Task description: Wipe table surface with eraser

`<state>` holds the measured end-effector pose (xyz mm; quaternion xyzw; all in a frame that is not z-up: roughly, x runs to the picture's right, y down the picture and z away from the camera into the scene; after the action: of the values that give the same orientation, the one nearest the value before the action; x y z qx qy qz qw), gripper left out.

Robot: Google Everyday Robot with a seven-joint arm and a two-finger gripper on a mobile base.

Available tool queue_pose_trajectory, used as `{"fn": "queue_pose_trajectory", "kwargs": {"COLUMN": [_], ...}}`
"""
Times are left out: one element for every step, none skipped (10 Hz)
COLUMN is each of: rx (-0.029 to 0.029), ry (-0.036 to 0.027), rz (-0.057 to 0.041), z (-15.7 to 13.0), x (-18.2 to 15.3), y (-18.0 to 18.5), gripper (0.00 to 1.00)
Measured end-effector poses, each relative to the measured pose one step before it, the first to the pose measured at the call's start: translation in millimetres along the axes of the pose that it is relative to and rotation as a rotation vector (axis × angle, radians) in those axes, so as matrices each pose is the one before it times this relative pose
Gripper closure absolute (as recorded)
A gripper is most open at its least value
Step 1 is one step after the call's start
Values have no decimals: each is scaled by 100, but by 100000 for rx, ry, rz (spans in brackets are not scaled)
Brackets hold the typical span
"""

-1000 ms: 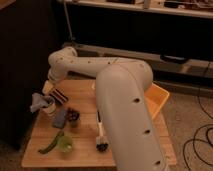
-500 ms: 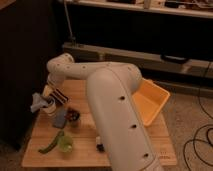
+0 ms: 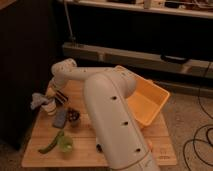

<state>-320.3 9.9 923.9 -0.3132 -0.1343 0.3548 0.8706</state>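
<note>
1. Dark shelving fills the background behind a light-brown plank worktop (image 3: 161, 137), which is the table surface to be wiped.
2. We see the white arm (image 3: 107, 120) run from the lower foreground up and across to the worktop's far-left corner, where it bends downward.
3. We locate the hand (image 3: 56, 91) at that far-left corner, low over the planks, with its jaws spread (nothing is pinched between them).
4. We find the eraser (image 3: 61, 97), a small striped block, lying on the worktop just beside the hand. We cannot tell whether the two touch.
5. Near the eraser sit a crumpled grey-blue cloth (image 3: 38, 99), a plain grey-blue block (image 3: 60, 118) and a small dark cup (image 3: 74, 115).
6. A green cup (image 3: 65, 144) stands near the worktop's front-left edge.
7. An orange bin (image 3: 147, 105) rests tilted at the right side of the worktop, partly behind the arm.
</note>
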Motion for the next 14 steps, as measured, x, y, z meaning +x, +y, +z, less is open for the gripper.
{"fn": "queue_pose_trajectory", "kwargs": {"rx": [-670, -733, -809, -70, 949, 545, 383, 638, 120, -19, 13, 102, 76, 775], "ry": [369, -316, -517, -1946, -1987, -2446, -2748, -2786, -2367, -1634, -1906, -648, -301, -717], "rz": [479, 340, 407, -164, -900, 13, -162, -321, 87, -534, -1436, -566, 382, 1343], "z": [559, 255, 50, -494, -953, -1264, -1392, -1370, -860, -536, -837, -409, -61, 38], "x": [296, 66, 71, 194, 182, -88, -311, -304, -83, -194, -681, -627, -142, -73], "y": [231, 391, 428, 155, -126, 37, 247, 3, -85, 123, 457, 234, -81, -378], "gripper": [20, 20, 20, 20, 20, 20, 20, 20, 20, 20, 20, 20, 20, 20]}}
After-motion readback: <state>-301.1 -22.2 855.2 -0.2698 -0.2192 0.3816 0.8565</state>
